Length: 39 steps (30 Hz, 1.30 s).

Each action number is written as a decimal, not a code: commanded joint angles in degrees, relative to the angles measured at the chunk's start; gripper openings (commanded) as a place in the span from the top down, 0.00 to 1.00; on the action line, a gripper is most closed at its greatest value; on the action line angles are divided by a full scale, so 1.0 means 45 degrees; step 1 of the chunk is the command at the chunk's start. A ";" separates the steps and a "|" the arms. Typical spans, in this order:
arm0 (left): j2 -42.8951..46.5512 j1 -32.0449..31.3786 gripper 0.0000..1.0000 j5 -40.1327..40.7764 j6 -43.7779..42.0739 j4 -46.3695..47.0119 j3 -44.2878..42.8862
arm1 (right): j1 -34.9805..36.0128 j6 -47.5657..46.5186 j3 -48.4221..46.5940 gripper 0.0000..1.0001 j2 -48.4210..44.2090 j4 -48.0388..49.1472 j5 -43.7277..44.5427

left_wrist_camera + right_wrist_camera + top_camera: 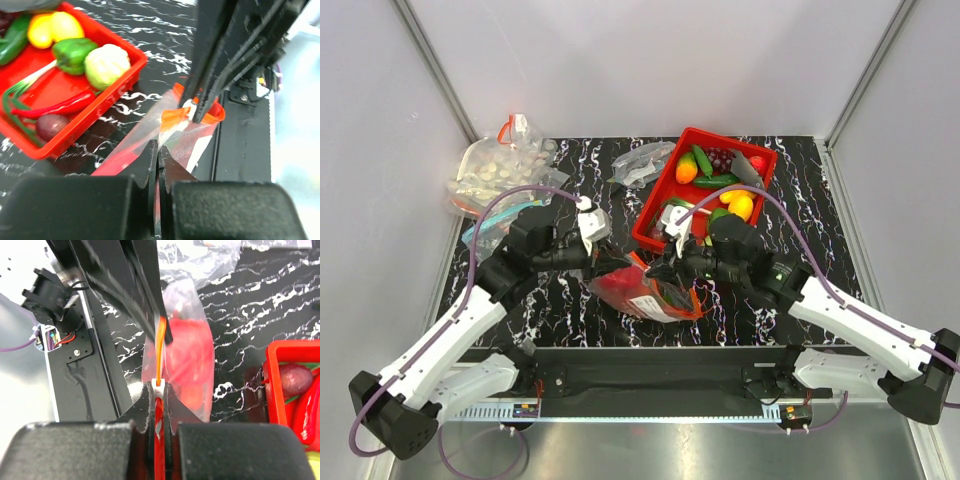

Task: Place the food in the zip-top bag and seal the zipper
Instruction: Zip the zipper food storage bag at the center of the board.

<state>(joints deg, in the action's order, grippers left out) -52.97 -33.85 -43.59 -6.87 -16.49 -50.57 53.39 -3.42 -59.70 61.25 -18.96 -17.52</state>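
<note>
The clear zip-top bag (645, 293) is held up over the black marbled table in front of the arms, with red food (186, 352) inside it. Its red-orange zipper (160, 342) is stretched between both grippers. My left gripper (610, 262) is shut on the bag's mouth edge (172, 120), with the jaws pressed together on the plastic. My right gripper (662, 272) is shut on the zipper at its white slider (158, 386). In the left wrist view the right gripper's fingers (200, 95) pinch the strip just ahead of my left gripper (157, 156).
A red tray (658, 205) behind the bag holds several toy foods: a mango (687, 167), a green pepper (72, 50), a cabbage, a red chili (55, 107). A bag of pale round pieces (495, 170), a teal-strip bag (485, 235) and a small clear bag (642, 165) lie farther back.
</note>
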 commanded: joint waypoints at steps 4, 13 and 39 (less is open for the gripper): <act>0.0541 0.1949 1.00 0.2694 0.1076 0.0852 -0.0951 | 0.0109 0.1186 0.1196 1.00 -0.0877 -0.0260 0.0377; 0.0384 0.4006 1.00 0.2931 0.1684 0.0734 -0.0991 | 0.0109 0.2458 0.2447 1.00 -0.1951 -0.0220 0.0729; 0.0777 0.2756 0.01 -0.0801 0.0920 0.2885 -0.0206 | 0.0109 0.1074 -0.0833 1.00 0.0352 -0.1528 -0.0070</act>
<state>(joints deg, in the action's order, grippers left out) -47.94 -21.30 -45.32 -2.11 -6.17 -49.41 53.47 4.38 -59.18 62.46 -25.52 -14.92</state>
